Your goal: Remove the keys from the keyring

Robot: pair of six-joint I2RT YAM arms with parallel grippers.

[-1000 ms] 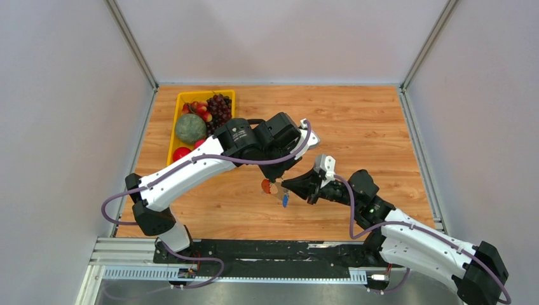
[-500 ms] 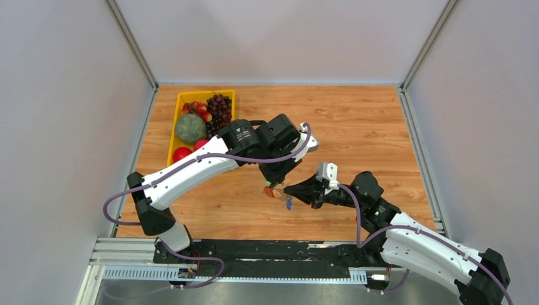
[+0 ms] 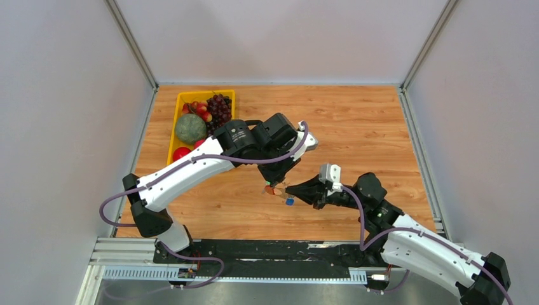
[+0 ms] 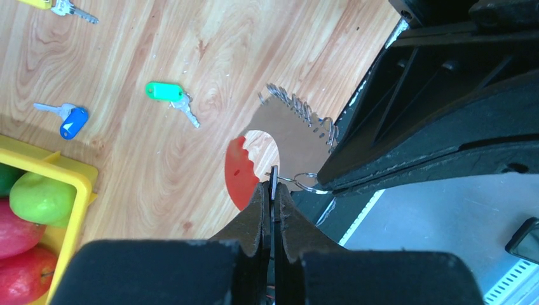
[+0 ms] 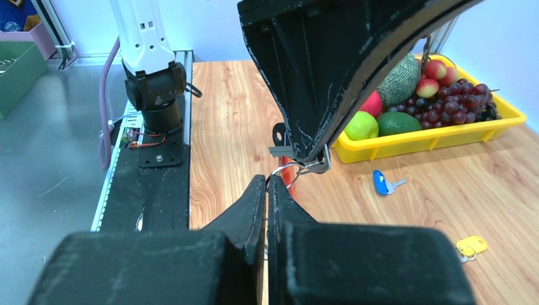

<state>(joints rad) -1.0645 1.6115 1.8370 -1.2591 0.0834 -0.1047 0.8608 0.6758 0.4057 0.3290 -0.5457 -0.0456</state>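
Both arms have drifted slightly away from the tray, carrying the keyring with them. It hangs above the table, off the tray's right side. The left gripper is clamped on a key and the right gripper pinches a wire loop. The plate looks light and stiff, the loop springy and slippery, so it is probably best held at the wire.
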